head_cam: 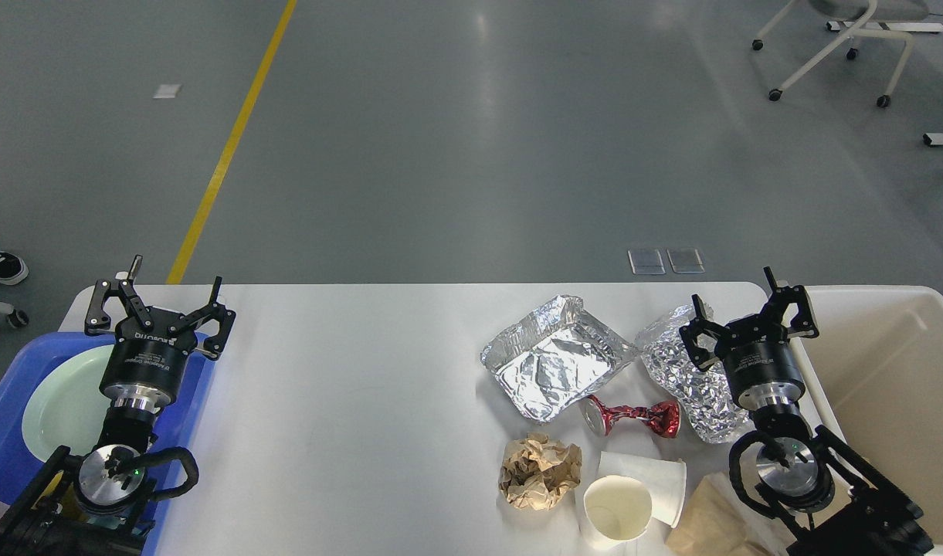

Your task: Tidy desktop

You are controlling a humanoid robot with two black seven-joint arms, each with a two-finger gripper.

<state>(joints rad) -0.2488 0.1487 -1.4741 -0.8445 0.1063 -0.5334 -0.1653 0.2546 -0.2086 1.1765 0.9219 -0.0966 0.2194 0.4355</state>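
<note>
The white desktop (347,401) spans the lower part of the head view. On its right half lie a foil tray (552,359), a crumpled foil sheet (683,386), a crushed red can (629,417), a brown paper ball (539,471), two white paper cups (622,502) and a brown paper bag (710,525). My right gripper (749,313) stands open above the crumpled foil, holding nothing. At the desktop's far left corner my left gripper (158,301) hovers open and empty.
A blue tray (8,417) with a pale green plate (62,401) sits at the left edge under my left arm. A cream bin (888,386) stands off the right end. A wheeled chair (842,46) is far back right on the floor.
</note>
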